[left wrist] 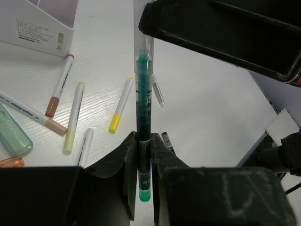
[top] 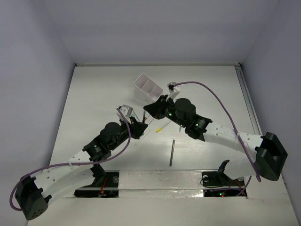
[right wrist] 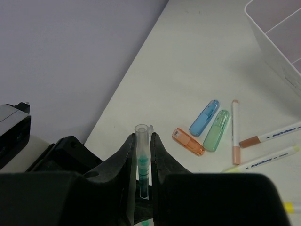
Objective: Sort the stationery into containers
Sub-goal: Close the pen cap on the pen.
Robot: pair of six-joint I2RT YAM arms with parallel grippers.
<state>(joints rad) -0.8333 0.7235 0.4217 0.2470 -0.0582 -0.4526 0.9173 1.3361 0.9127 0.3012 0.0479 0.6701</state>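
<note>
Your left gripper clamped the teal pen near its lower end, squarely between both jaws. Your right gripper pinched the same pen's clear cap end, above the table, near the white box.

We get the top view from above and behind the robot, far off, facing down over the table. Each wrist view sits tight behind its own jaws, looking out along them. Both share the teal pen between the jaws and the white box beyond them.
</note>
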